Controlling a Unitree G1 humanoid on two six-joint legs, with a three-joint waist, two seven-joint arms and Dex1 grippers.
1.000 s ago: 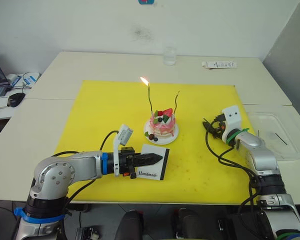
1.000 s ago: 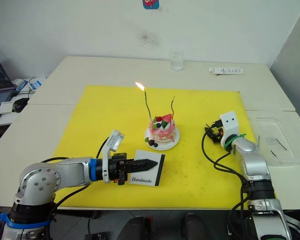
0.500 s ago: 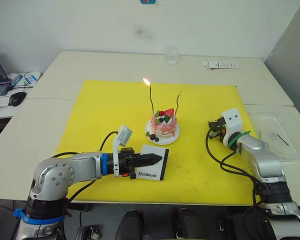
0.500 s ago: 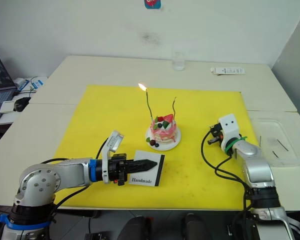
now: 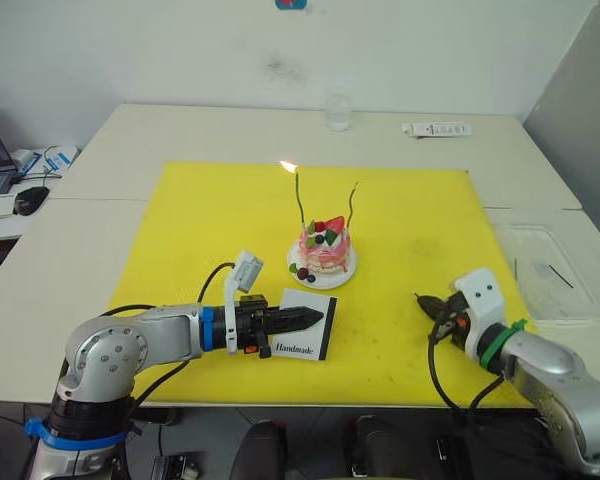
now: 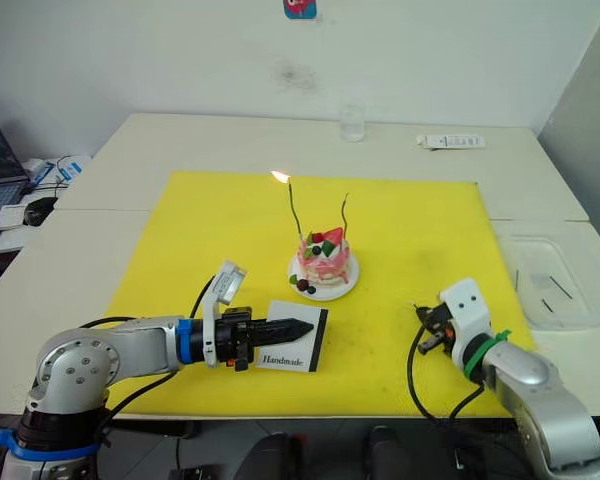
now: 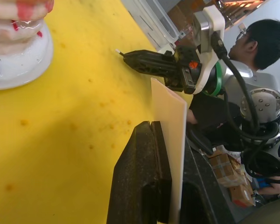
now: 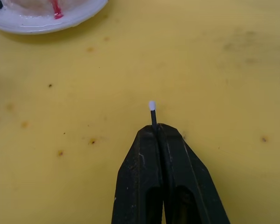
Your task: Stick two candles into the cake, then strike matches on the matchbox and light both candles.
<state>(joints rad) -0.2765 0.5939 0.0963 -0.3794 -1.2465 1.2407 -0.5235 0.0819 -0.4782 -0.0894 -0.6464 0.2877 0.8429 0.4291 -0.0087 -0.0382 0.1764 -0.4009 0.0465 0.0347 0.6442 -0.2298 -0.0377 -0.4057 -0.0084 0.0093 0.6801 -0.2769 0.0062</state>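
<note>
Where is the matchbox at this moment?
In the left eye view, the matchbox stands on the yellow mat, in front of the cake on the robot's left, clamped in the left gripper.

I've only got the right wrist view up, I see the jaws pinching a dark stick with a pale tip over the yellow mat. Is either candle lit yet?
Observer: One is. The candle on the robot's left carries a flame at its tip; the other candle has none.
Operator: Where's the matchbox?
Observer: The left gripper is shut on the matchbox, holding it on edge in front of the cake.
Operator: And how does my match sit relative to that box?
Observer: The right gripper holds the match over the yellow mat, well to the robot's right of the box, its head pointing toward it. They are clearly apart.
</note>
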